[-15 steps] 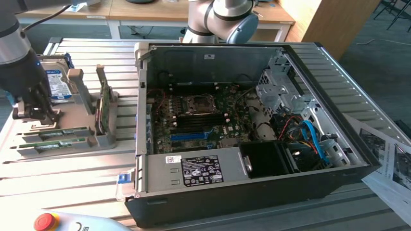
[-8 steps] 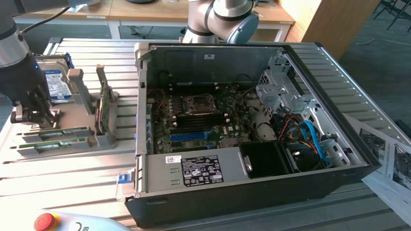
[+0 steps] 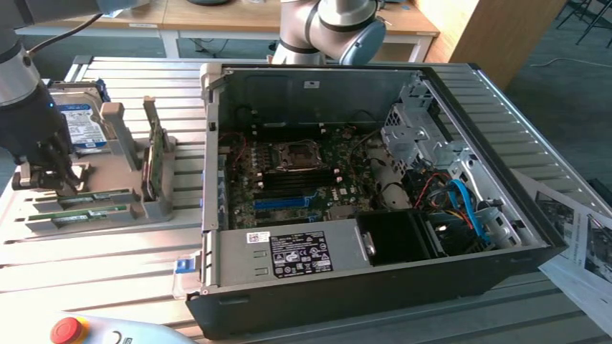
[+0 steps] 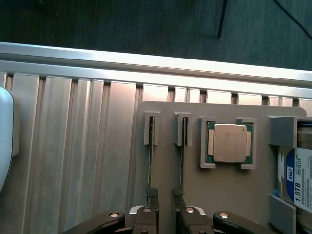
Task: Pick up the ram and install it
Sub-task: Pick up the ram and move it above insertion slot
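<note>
We find the computer case [image 3: 316, 89] open above its motherboard [image 3: 287, 179]; drive cage [image 3: 416, 136] and cables [image 3: 464, 204] crowd the exterior view's right, while an upright green card [image 3: 153, 161] stands on the holder [image 3: 143, 211] beside it.

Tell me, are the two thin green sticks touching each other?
Apart. The wrist view shows one ram stick and the second ram stick in separate slots, grey holder between them.

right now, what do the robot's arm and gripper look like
The arm is silver-grey metal tubing with rounded joints, one closed by a light blue cap; its wrist end is black, and a black cable trails beside it. The gripper is black, with jointed linkage fingers held by shiny silver pins.
</note>
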You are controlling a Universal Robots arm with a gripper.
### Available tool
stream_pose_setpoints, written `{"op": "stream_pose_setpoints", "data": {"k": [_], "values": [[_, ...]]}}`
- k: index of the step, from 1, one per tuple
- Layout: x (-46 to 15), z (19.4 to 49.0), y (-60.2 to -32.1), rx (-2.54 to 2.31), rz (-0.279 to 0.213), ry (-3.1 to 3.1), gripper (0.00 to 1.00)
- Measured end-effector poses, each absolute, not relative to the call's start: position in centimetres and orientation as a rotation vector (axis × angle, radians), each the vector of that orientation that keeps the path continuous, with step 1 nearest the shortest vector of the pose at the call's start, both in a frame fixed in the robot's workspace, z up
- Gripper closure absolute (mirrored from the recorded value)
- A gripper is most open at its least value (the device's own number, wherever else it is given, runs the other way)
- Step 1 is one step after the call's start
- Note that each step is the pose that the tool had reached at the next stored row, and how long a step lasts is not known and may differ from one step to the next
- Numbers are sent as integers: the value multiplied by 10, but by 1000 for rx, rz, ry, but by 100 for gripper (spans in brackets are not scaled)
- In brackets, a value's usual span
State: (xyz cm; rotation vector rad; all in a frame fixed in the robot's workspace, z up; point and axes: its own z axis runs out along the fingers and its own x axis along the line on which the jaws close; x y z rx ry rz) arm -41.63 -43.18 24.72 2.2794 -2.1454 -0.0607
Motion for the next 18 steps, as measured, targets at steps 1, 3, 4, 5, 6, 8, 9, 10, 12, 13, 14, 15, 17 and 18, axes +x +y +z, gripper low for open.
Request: {"op": "stream_pose_setpoints", "data": {"k": [1,3,4,5,6,8,9,10,12,13,14,15,17,18], "values": [[-416,247,-433,2279,-61,-2146,75],[-416,247,-435,2279,-61,-2145,75],[-416,247,-436,2279,-61,-2146,75],[-416,247,-437,2279,-61,-2145,75],[-416,247,-438,2279,-61,-2146,75],[-416,247,-440,2279,-61,-2145,75],[-416,247,-441,2279,-61,-2145,75],[-416,247,-441,2279,-61,-2145,75],[-416,247,-442,2279,-61,-2146,75],[-416,247,-442,2279,-61,-2146,75],[-416,247,-442,2279,-61,-2146,75],[-416,247,-442,2279,-61,-2146,75],[-416,247,-442,2279,-61,-2145,75],[-416,247,-442,2279,-61,-2146,75]]}}
